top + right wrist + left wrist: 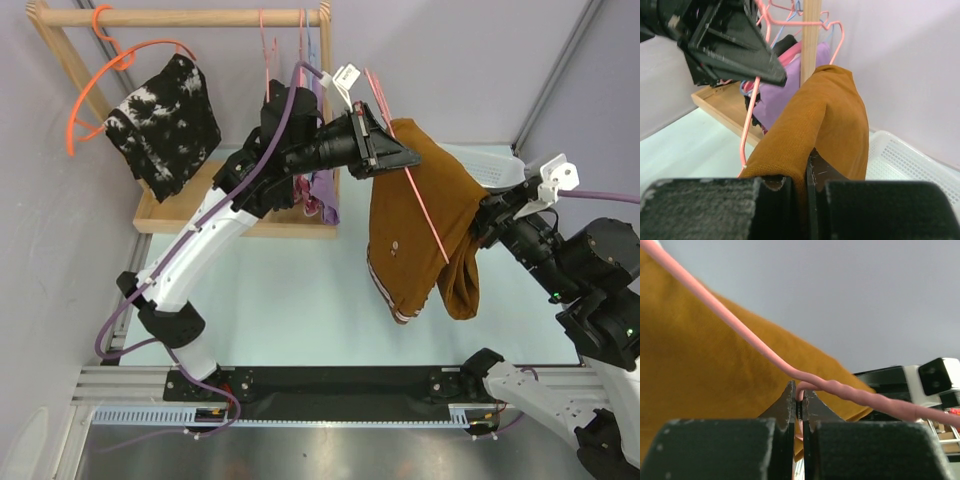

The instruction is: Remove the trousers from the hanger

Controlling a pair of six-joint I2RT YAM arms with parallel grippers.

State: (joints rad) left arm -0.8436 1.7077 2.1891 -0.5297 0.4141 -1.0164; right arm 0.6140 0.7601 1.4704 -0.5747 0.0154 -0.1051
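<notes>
Left end effector (799,392) raised, clamping hanger (715,304); right end effector (807,162) apparently nipping trousers (400,250)

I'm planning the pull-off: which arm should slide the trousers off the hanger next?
Right. The right gripper pinches a fold of the trousers, so it can pull them away, while the left gripper is clamped on the pink hanger.

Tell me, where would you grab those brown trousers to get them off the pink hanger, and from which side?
Probably the hanging fold on the right side of the trousers, approached from the right. They drape over the hanger, which the left gripper pinches by its wire, so that side is crowded. The right gripper is shut on a fold there.
</notes>
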